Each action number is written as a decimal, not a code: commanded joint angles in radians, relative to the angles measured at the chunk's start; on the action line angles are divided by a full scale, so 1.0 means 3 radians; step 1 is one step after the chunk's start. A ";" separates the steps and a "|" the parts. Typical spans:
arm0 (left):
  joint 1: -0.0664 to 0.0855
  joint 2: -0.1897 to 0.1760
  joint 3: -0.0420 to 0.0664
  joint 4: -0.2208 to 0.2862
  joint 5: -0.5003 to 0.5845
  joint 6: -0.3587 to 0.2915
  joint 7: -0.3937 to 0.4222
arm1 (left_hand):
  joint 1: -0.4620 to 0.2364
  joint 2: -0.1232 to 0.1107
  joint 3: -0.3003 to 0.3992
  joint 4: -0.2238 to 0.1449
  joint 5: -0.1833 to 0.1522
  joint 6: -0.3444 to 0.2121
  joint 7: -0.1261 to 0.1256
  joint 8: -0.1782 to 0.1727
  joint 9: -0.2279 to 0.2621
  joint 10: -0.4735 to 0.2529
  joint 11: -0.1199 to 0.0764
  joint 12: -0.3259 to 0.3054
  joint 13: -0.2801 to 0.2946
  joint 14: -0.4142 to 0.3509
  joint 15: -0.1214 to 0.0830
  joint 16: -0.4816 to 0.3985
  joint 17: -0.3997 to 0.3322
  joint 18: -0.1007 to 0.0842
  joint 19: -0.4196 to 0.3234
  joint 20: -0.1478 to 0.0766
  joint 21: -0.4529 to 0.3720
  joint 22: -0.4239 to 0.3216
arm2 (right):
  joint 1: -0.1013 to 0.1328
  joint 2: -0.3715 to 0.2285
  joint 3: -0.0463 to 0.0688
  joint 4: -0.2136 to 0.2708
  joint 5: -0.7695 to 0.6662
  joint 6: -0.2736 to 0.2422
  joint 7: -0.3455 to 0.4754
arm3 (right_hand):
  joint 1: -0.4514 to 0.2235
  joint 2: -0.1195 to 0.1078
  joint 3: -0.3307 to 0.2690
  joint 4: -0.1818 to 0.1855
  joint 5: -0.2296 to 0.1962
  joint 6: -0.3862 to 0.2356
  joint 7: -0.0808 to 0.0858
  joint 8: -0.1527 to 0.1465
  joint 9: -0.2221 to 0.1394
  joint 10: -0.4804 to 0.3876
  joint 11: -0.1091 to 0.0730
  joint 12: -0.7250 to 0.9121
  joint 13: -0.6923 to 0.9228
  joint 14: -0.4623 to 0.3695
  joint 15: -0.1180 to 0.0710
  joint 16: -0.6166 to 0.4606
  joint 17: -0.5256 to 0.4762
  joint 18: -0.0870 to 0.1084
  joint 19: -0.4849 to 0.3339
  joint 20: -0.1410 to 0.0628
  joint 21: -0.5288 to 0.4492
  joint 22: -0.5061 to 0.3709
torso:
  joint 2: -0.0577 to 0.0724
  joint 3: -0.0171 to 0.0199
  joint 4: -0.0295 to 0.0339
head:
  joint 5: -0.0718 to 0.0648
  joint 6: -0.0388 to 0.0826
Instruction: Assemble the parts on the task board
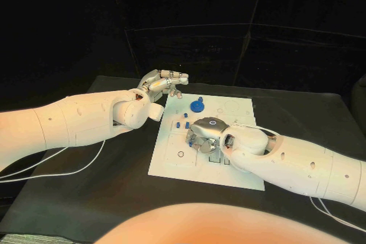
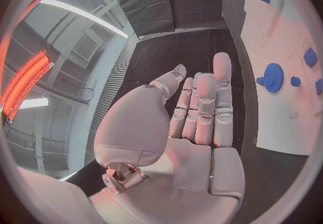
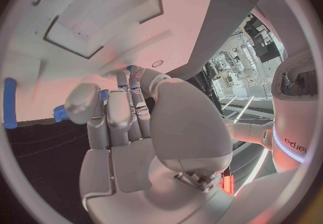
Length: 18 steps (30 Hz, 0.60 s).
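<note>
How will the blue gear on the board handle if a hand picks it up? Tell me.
The blue gear looks like stiff, light plastic. Its teeth should give fingers purchase. Round and flat on the board, it may roll if set on edge.

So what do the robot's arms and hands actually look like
Both arms are smooth, rounded white shells with small dark dots along them. The left hand and the right hand are silver metal with many jointed fingers; the wrist views show pale padded palms and finger segments. Thin white cables trail from the left arm, and another from the right.

The left hand (image 1: pixel 162 84) is raised with fingers straight and empty; the right hand (image 1: pixel 207 133) points down, fingers curled.
</note>
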 commanded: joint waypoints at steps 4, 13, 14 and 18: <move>0.0007 0.0004 0.0003 -0.0001 0.0009 0.0038 0.0010 | 0.0031 0.0005 0.0002 -0.0028 -0.0003 -0.0007 0.0011 0.0012 0.0005 -0.0027 0.0002 0.0013 -0.0005 -0.0028 0.0011 -0.0017 -0.0011 0.0042 -0.0003 0.0014 -0.0012 -0.0008 | -0.0004 -0.0001 -0.0001 0.0024 -0.0020 0.0031 -0.0002 | -0.0016 0.0034 -0.0021 -0.0027 -0.0015 0.0061 -0.0034 0.0030 0.0015 0.0095 -0.0026 0.0049 0.0013 0.0080 -0.0006 0.0009 0.0013 -0.0014 0.0002 -0.0002 0.0004 0.0022 | -0.0001 0.0000 -0.0002 | -0.0002 0.0001; 0.0007 0.0002 0.0003 -0.0005 0.0009 0.0039 0.0008 | 0.0031 0.0005 0.0002 -0.0028 -0.0003 -0.0007 0.0011 0.0012 0.0005 -0.0027 0.0002 0.0013 -0.0005 -0.0028 0.0011 -0.0017 -0.0011 0.0042 -0.0003 0.0014 -0.0012 -0.0008 | -0.0011 -0.0084 -0.0001 0.0097 -0.0016 -0.0302 -0.0077 | -0.0115 -0.0116 -0.0169 -0.0057 -0.0059 -0.0489 0.0066 -0.0021 -0.0017 -0.0383 0.0089 -0.0079 -0.0008 0.0050 0.0078 -0.0053 -0.0095 0.0019 -0.0073 0.0052 -0.0133 -0.0182 | 0.0000 0.0003 -0.0002 | -0.0012 0.0001; 0.0007 0.0001 0.0003 -0.0005 0.0009 0.0039 0.0008 | 0.0031 0.0005 0.0002 -0.0028 -0.0003 -0.0007 0.0011 0.0012 0.0005 -0.0027 0.0002 0.0013 -0.0005 -0.0028 0.0011 -0.0017 -0.0011 0.0042 -0.0003 0.0014 -0.0012 -0.0008 | -0.0011 -0.0100 -0.0001 0.0113 -0.0016 -0.0339 -0.0086 | -0.0120 -0.0125 -0.0200 -0.0062 -0.0062 -0.0543 0.0060 -0.0021 -0.0016 -0.0426 0.0088 -0.0074 -0.0006 0.0049 0.0078 -0.0054 -0.0099 0.0022 -0.0076 0.0056 -0.0140 -0.0192 | 0.0000 0.0004 -0.0003 | -0.0012 0.0001; 0.0007 -0.0006 0.0003 -0.0008 0.0009 0.0042 0.0004 | 0.0034 0.0004 0.0001 -0.0032 -0.0003 -0.0009 0.0011 0.0013 0.0005 -0.0035 0.0003 0.0015 -0.0006 -0.0032 0.0012 -0.0018 -0.0017 0.0042 -0.0004 0.0014 -0.0013 -0.0010 | -0.0011 -0.0225 0.0003 0.0224 0.0001 -0.0560 -0.0130 | -0.0126 -0.0130 -0.0340 -0.0075 -0.0061 -0.0706 0.0035 -0.0013 -0.0010 -0.0512 0.0060 -0.0032 0.0003 0.0047 0.0057 -0.0056 -0.0117 0.0025 -0.0073 0.0045 -0.0152 -0.0207 | -0.0009 0.0001 -0.0015 | -0.0029 0.0001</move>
